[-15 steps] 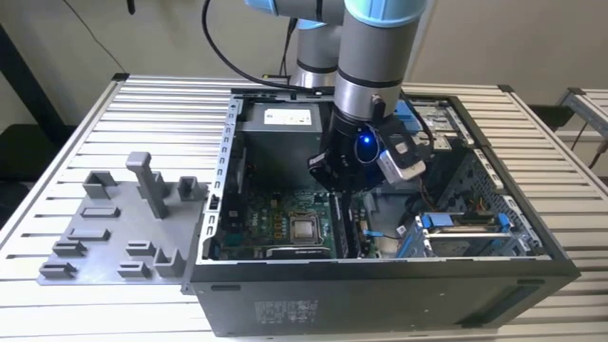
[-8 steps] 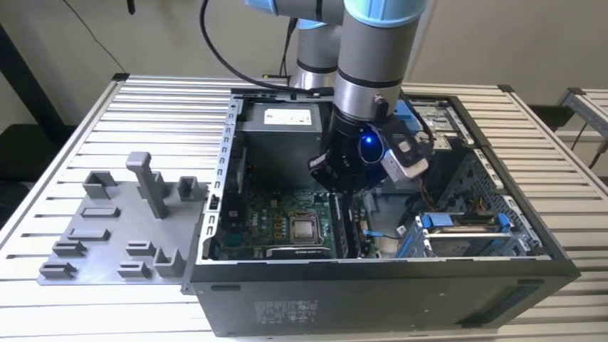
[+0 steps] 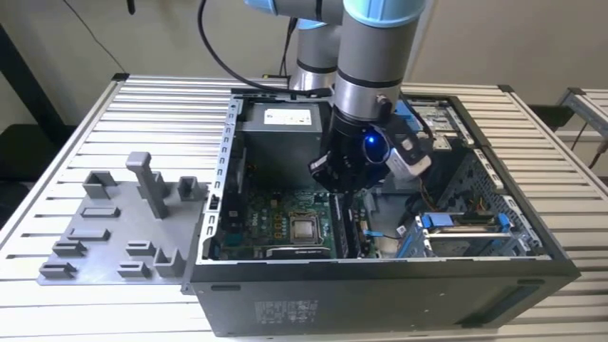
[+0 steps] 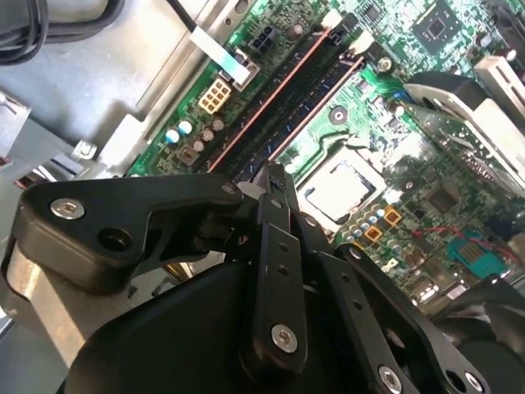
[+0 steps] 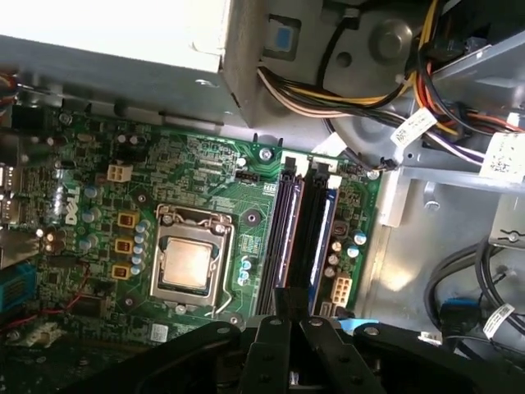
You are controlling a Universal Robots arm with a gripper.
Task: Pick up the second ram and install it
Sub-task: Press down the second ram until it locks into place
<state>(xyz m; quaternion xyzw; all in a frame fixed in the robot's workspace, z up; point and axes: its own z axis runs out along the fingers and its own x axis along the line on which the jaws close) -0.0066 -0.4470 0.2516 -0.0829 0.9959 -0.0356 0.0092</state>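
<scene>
The claw (image 3: 344, 187) hangs inside the open computer case (image 3: 380, 285), low over the motherboard (image 3: 275, 221), on the end of the arm that comes down from above. In both wrist views its two black fingers (image 4: 275, 246) are drawn in tight, their tips meeting in a narrow point (image 5: 283, 300) with no gap between them, so it is clenched. That point lies right over the near end of the long memory slots (image 5: 299, 230), in line with their length.

The second ram is not pinched between the tips: past the point there are just dark strips running along the slots (image 4: 287, 98).

Just beside the slots sits the square processor socket (image 5: 187, 264) with its metal frame; in the exterior view it (image 3: 306, 229) lies towards the exterior view's left of the claw. A bundle of coloured cables (image 5: 328, 90) runs along the case wall beyond the far end of the slots. The grey power supply box (image 3: 280, 117) fills the far corner of the case.

The case stands on a slatted metal desk (image 3: 95, 114). On the exterior view's left of it, well apart from the claw, lies a grey plastic tray (image 3: 105, 242) with upright blocks and posts.
</scene>
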